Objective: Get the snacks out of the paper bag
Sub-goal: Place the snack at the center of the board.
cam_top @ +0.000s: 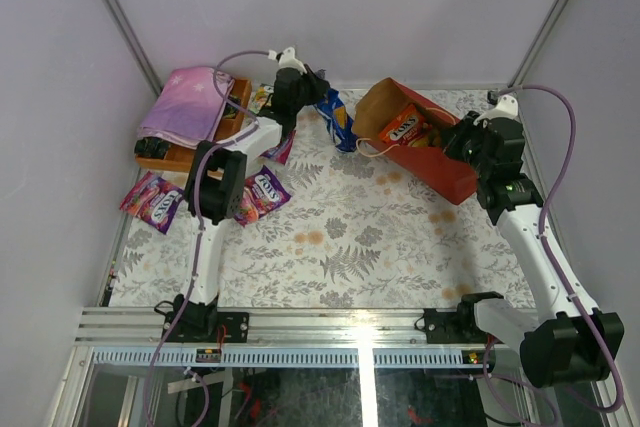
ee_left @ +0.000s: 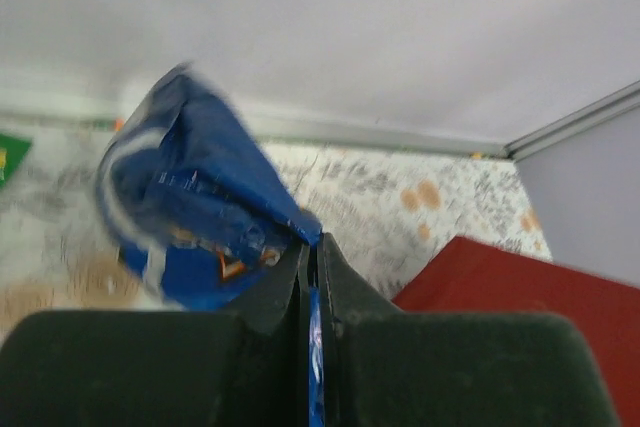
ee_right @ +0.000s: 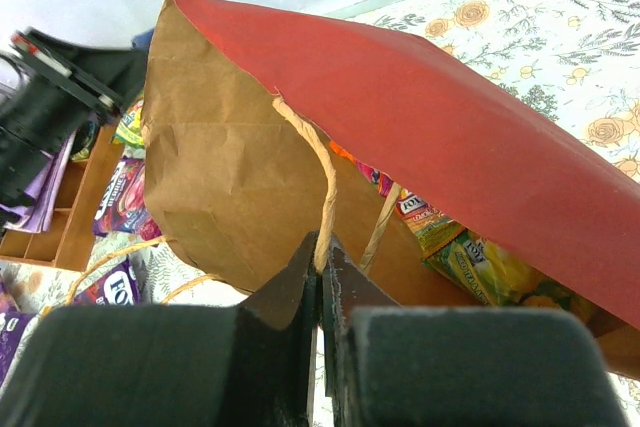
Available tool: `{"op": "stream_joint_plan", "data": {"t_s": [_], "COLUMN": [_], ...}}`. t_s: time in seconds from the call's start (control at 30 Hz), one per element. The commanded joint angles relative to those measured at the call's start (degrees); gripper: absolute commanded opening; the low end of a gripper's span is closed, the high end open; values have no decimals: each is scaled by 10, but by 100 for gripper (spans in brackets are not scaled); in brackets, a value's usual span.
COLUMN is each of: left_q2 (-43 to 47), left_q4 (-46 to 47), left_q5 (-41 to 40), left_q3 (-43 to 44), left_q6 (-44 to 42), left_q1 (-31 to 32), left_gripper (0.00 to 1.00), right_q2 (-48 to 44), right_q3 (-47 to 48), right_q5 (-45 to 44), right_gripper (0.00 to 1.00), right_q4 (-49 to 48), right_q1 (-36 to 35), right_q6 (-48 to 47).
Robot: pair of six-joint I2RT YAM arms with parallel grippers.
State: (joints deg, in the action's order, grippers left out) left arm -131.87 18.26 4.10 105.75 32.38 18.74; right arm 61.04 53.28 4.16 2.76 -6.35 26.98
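The red paper bag lies on its side at the back right, mouth open to the left, brown inside. An orange packet and green-yellow packets show inside it. My right gripper is shut on the bag's twisted paper handle and holds its upper side up. My left gripper is shut on the dark-blue chip bag, held just left of the bag's mouth. Purple packets lie on the table near the left arm.
A wooden tray with a folded pink-purple cloth stands at the back left. More purple packets lie in front of it. White walls close in the back and both sides.
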Motion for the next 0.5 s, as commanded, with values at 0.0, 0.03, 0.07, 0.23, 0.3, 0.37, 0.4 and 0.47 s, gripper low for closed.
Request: {"op": "stream_joint_plan", "data": {"t_s": [0.0,0.03,0.07,0.23,0.3,0.37,0.4,0.47], "left_q2": [31,43,54,92,93,95,99,117], "left_q4": [97,102,104,92,69,36,19,-3], "left_q5": [-100,-113,-121,-92,-53,-34,-35,-49], "left_q3": [-105,-132,-154,-235,-239,-240,-243,-262], "left_q6": [40,53,63,89,93,93,92,83], "left_q1": [9,7,5,2,3,7,9,17], "left_gripper": [0,0,0,7,32,47,53,62], "right_q2": [-10,-10,-9,-5,-6,-8,-9,-12], "right_q3": [8,7,6,3,0,-1,0,0], "right_q5": [18,21,24,42,48,49,49,49], "right_gripper": [0,0,0,0,0,0,0,0], "right_q4": [-17,-19,-22,-34,-36,-34,-33,-32], "right_q1": [1,2,1,2,1,1,1,1], "right_q6": [-9,-9,-7,2,4,4,4,3]}}
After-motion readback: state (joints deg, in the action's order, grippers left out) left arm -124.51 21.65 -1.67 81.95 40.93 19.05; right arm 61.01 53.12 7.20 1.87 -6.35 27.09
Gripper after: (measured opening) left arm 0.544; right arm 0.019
